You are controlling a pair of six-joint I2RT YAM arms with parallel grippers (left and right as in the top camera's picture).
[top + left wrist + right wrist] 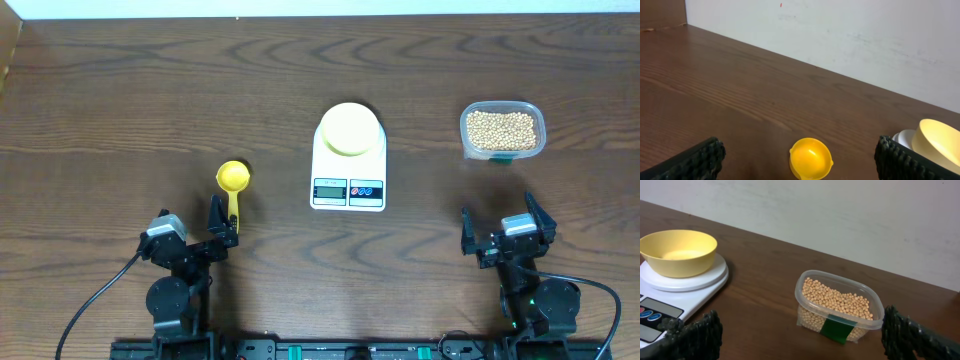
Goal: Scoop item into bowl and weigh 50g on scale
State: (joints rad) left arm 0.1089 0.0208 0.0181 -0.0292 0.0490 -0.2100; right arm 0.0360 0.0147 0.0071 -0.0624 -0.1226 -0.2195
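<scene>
The white scale (348, 168) sits mid-table with the pale yellow bowl (349, 128) on its platform; both also show in the right wrist view, the scale (685, 280) and the bowl (678, 251). The tan beans (501, 128) fill a clear plastic tub (840, 305) at the right. A bright yellow scoop (233, 180) lies left of the scale, its cup in the left wrist view (810, 158). My left gripper (222, 222) is open, its fingers above the table near the scoop's handle. My right gripper (497, 232) is open and empty, near the front edge, short of the tub.
A pale wall (840, 35) stands behind the table's far edge. The bowl's rim (940, 142) shows at the right of the left wrist view. A green label (836, 329) is on the tub's front.
</scene>
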